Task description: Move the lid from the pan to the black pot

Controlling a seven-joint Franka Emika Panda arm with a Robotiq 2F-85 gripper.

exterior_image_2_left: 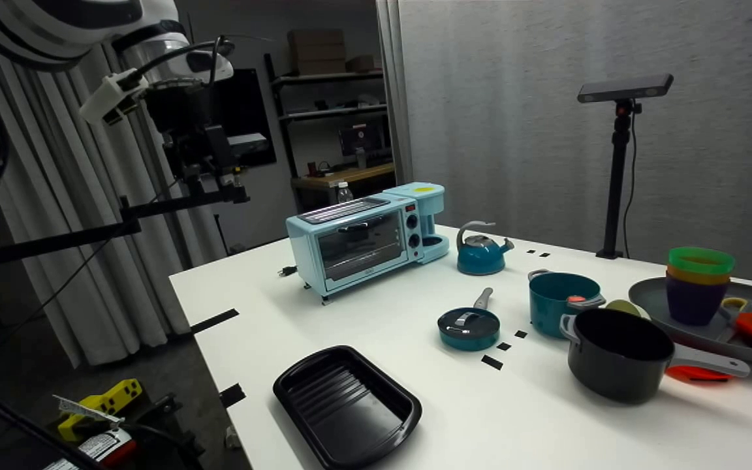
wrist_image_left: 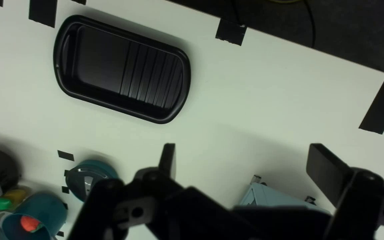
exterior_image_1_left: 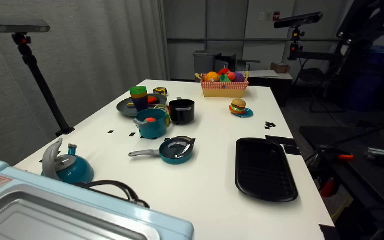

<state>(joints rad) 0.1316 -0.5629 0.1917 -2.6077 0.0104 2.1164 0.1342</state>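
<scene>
- the lid [exterior_image_2_left: 470,320] lies on top of the pan [exterior_image_2_left: 469,341], its small grey grip facing up; the wrist view shows it a little off-centre, one edge past the pan's rim.
- the pan rests on the white table [exterior_image_2_left: 493,418], and in an exterior view its straight grey handle points toward the teal kettle [exterior_image_2_left: 480,256].
- the black pot [exterior_image_2_left: 621,362] stands upright, open at the top, just beside the deeper teal pot [exterior_image_2_left: 553,307]; whether the two touch, i cannot tell.
- a reddish-orange thing [exterior_image_1_left: 150,119] shows inside the teal pot.
- the gripper [wrist_image_left: 240,160] hangs over the table, well apart from the lid; its fingers [wrist_image_left: 327,173] are spread wide, with tabletop and a corner of the pale blue toaster oven [wrist_image_left: 273,196] showing past them.
- in an exterior view the white arm [exterior_image_2_left: 147,46] reaches in from the upper left, high above the tabletop.
- the black tray [exterior_image_2_left: 350,405] lies near the table edge, ribbed over part of its floor.
- the stacked cups [exterior_image_2_left: 696,294], green, orange and purple, stand on the large grey plate [exterior_image_2_left: 649,297] near the black pot.
- toward the far end, in an exterior view, the basket [exterior_image_1_left: 224,92] holds colourful toy food [exterior_image_1_left: 212,76], and the toy burger [exterior_image_1_left: 238,105] sits by a little teal plate [exterior_image_1_left: 246,112].
</scene>
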